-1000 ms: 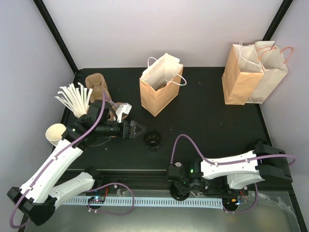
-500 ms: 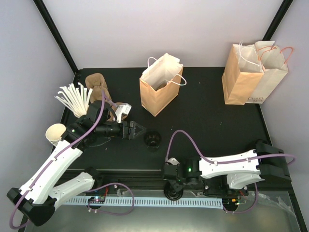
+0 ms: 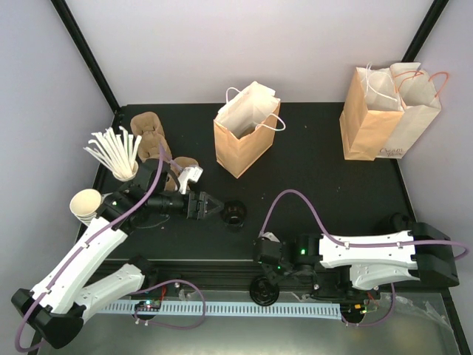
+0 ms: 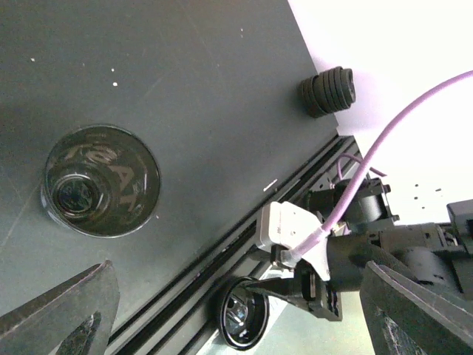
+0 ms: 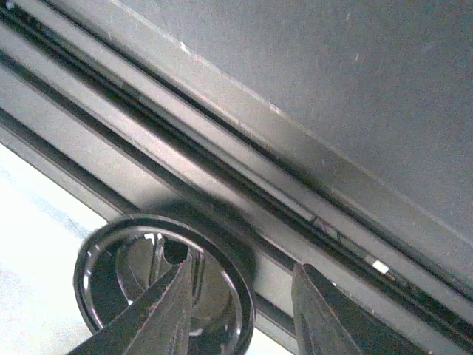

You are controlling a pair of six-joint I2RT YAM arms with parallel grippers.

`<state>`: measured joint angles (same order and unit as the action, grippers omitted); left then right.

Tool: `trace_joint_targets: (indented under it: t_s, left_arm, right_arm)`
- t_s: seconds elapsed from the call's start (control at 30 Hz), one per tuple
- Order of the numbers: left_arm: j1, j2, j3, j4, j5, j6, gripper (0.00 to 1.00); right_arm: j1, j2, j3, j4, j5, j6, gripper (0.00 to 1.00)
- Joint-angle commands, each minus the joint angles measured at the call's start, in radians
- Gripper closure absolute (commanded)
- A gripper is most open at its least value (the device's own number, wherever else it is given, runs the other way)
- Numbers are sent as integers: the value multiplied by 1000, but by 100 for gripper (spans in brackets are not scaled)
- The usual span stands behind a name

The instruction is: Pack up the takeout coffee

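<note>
The takeout coffee (image 3: 235, 214) stands mid-table and shows from above as an open, dark see-through cup. My left gripper (image 3: 211, 205) hovers just left of it, jaws wide open and empty; in the left wrist view (image 4: 236, 265) the cup lies ahead and to the left of the fingers. My right gripper (image 3: 264, 281) hangs over the rail at the table's near edge, above a loose black lid (image 3: 264, 291). In the right wrist view (image 5: 242, 265) it is open. One finger sits over that lid (image 5: 162, 285), whose rim lies in the gap.
An open brown paper bag (image 3: 244, 137) stands behind the cup. Two more bags (image 3: 388, 111) stand at the back right. At the left are straws (image 3: 114, 151), lidless white cups (image 3: 85, 203) and brown pulp carriers (image 3: 151, 133). A stack of black lids sits by the table edge.
My right gripper is in about the same place over the near edge, and the loose lid under it has hardly moved. My left gripper has dropped slightly nearer the cup.
</note>
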<state>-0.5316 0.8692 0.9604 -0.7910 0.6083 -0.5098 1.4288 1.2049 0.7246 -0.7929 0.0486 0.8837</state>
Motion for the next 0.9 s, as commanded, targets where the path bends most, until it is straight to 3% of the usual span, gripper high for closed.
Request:
trace_joint_targets:
  t_s: [0.0, 0.27, 0.57, 0.87]
  left_arm:
    - [2, -20, -16, 29, 67, 0, 8]
    - [1, -8, -7, 38, 71, 3, 8]
    - [0, -5, -2, 25, 65, 12, 8]
    - [1, 0, 1, 27, 64, 4, 8]
  right_arm:
    - [-1, -16, -57, 24, -118, -19, 59]
    - [5, 13, -116, 79, -205, -38, 61]
    - [21, 81, -78, 93, -207, -66, 79]
    - [15, 48, -43, 77, -144, -65, 87]
